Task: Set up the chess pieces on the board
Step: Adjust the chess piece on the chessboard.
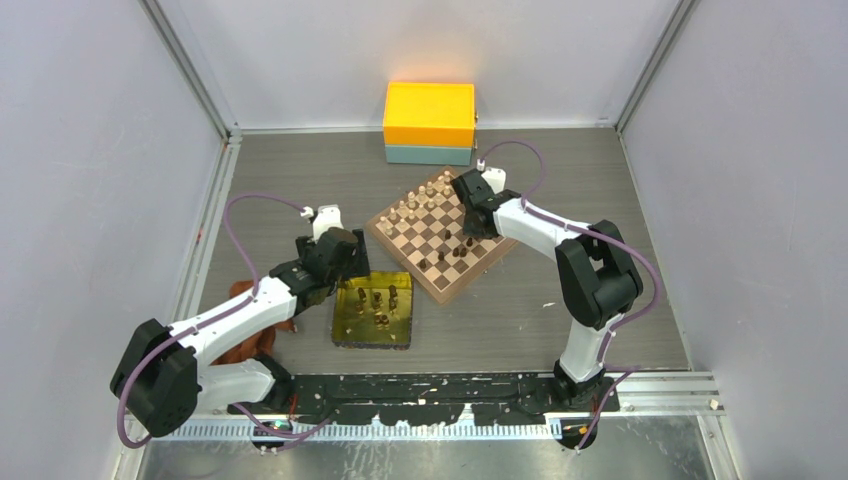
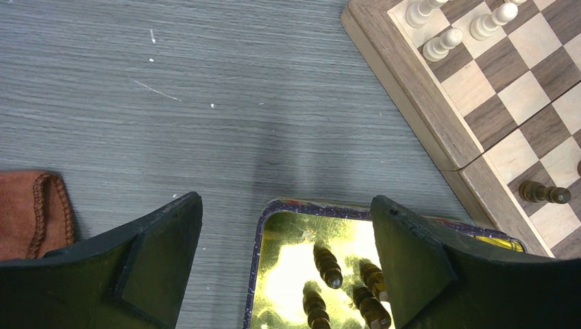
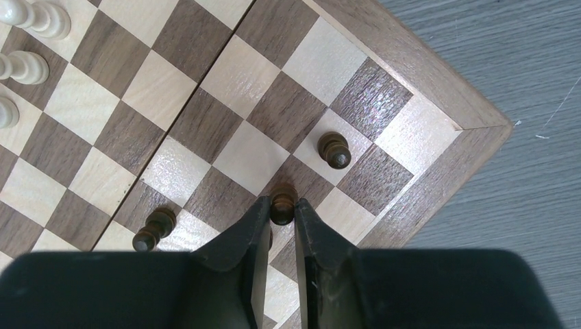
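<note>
The board lies angled at mid-table, with pale chessmen along its far left side and several dark chess pieces on its near right side. My right gripper is shut on a dark chess piece that stands on a dark square one row in from the board's border. Two more dark pieces stand on either side of it. My left gripper hangs open over the far corner of the gold tray, where several dark pieces stand.
An orange and teal box sits against the back wall. A brown leather pouch lies left of the tray, under the left arm. The tray is close to the board's near left edge.
</note>
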Robot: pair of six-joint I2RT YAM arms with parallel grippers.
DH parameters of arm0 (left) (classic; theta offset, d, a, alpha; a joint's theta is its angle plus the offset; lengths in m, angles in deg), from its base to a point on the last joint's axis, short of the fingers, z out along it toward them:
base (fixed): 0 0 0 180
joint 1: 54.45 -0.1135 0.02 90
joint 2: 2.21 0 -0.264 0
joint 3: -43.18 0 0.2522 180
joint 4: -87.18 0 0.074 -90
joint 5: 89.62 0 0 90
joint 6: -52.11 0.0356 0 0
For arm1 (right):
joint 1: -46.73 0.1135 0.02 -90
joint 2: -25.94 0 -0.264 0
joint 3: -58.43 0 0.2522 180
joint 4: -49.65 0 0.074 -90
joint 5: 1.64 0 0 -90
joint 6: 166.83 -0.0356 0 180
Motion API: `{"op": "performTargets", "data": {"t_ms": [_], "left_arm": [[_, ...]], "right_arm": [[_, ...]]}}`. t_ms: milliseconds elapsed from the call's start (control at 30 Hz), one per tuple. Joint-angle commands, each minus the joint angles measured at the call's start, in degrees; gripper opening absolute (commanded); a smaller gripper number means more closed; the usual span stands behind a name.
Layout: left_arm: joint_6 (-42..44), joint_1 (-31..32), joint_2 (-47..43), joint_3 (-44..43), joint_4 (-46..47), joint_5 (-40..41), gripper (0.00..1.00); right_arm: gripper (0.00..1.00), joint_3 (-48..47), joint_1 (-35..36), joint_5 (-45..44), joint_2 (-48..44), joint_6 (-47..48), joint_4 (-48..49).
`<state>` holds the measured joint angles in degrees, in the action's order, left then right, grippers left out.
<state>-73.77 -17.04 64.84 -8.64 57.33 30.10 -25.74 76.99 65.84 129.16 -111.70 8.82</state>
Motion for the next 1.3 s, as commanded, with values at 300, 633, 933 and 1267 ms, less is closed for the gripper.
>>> {"op": "performTargets", "data": {"t_ms": [300,633,933,1267], "left_arm": [[-0.99,0.16,-1.30,0.23,2.13,0.76,0.93],[-0.95,0.12,-1.48,0.36,2.12,0.78,0.93],[-0.95,0.15,-1.22,0.36,2.30,0.70,0.93],[-0.77,0.12,-0.96,-0.08,2.21,0.70,0.93]], "right_arm": [[0.17,0.62,0.21,-1.18,-2.07,-1.07,0.77],[0.17,0.89,0.15,-2.18,-2.15,-1.07,0.46],[0.15,1.24,0.05,-2.85,-2.74,-0.91,0.37],[0.15,1.64,-0.71,-2.63,-3.18,-0.70,0.59]]}}
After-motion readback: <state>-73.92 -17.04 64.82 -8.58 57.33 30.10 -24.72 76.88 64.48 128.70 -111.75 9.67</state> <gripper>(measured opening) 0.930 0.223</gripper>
